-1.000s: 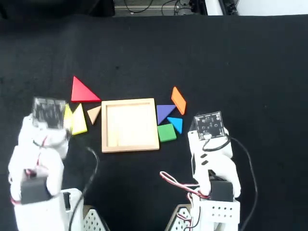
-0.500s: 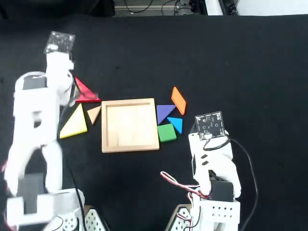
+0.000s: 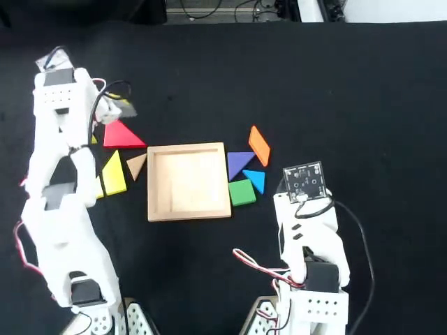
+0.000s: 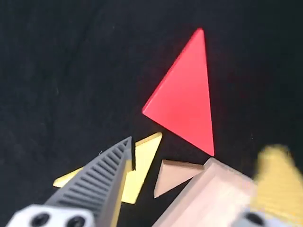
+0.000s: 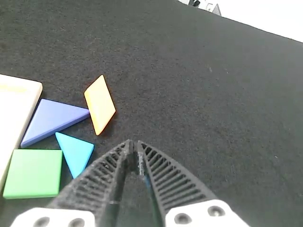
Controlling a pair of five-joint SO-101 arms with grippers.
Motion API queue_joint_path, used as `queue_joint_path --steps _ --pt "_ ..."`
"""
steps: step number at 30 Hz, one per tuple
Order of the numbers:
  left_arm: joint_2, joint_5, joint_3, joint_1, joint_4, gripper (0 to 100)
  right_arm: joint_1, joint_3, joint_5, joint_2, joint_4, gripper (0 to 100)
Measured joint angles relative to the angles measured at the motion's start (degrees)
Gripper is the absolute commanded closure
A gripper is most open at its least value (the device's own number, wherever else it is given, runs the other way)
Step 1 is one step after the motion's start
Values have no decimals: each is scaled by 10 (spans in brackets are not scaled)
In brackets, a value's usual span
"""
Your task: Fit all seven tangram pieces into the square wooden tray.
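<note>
Near red triangle [image 3: 120, 135], L arm [image 3: 59, 153] outstretched, L gripper [image 3: 115, 110] released; R arm [image 3: 307, 237] tucked, R gripper [image 5: 133, 144] clenched.

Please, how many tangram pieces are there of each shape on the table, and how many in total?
Triangles: 5 (red, yellow, tan, purple, blue)
Squares: 1 (green)
Parallelograms: 1 (orange)
Total: 7

Black tablecloth [image 3: 363, 91], cables [image 3: 209, 10] behind it.
</note>
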Motion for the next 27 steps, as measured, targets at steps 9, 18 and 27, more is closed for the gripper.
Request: queue_joint_path --steps 9,18,27 --pt "118 70 -65 17 1 532 0 0 0 0 11 983" --pt "156 83 -135 9 26 532 0 0 0 0 11 983" --pt "159 83 -149 -19 29 532 0 0 0 0 11 983"
